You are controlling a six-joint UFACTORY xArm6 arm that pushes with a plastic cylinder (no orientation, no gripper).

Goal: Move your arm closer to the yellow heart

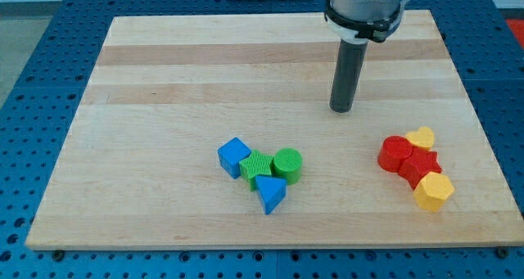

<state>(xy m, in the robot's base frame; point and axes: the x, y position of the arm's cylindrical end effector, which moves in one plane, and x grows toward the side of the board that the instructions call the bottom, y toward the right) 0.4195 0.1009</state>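
The yellow heart [422,137] lies at the view's right, touching the top of a red cluster. My tip [341,110] stands on the board up and to the left of the heart, well apart from it and touching no block. The red cluster is a red round block [396,153] and a red star [421,164]. A yellow hexagon [433,191] sits at the cluster's lower right.
A second group lies at the lower middle of the wooden board [164,83]: a blue cube [234,156], a green ridged block [256,165], a green cylinder [287,164] and a blue triangle [270,194]. The board rests on a blue perforated table.
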